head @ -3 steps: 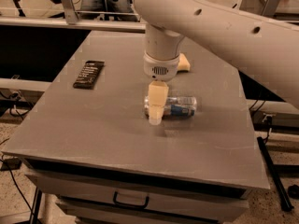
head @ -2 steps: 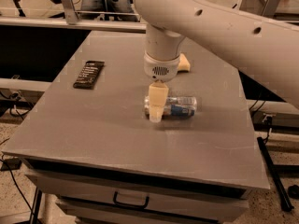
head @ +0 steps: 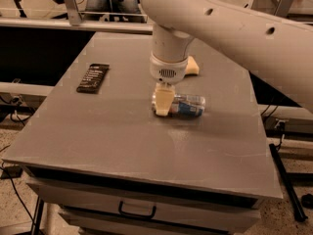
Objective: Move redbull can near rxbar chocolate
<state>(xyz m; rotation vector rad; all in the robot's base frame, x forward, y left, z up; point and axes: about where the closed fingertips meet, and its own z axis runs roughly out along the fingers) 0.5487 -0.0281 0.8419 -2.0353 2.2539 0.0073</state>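
Observation:
The redbull can (head: 190, 105), silver and blue, lies on its side right of the grey table's middle. My gripper (head: 163, 103) points straight down from the big white arm and is closing on the can's left end. The can is level, at or just above the tabletop. The rxbar chocolate (head: 93, 77), a flat black bar with white lettering, lies on the table's left part, well left of the can and a little farther back.
A pale yellow sponge (head: 193, 66) lies behind the arm, just beyond the can. The grey table (head: 122, 146) has a drawer under its front edge. Metal frames and cables stand around the table.
The gripper has hardly moved, but its fingers have been closing on the can. The rxbar and the sponge have not moved.

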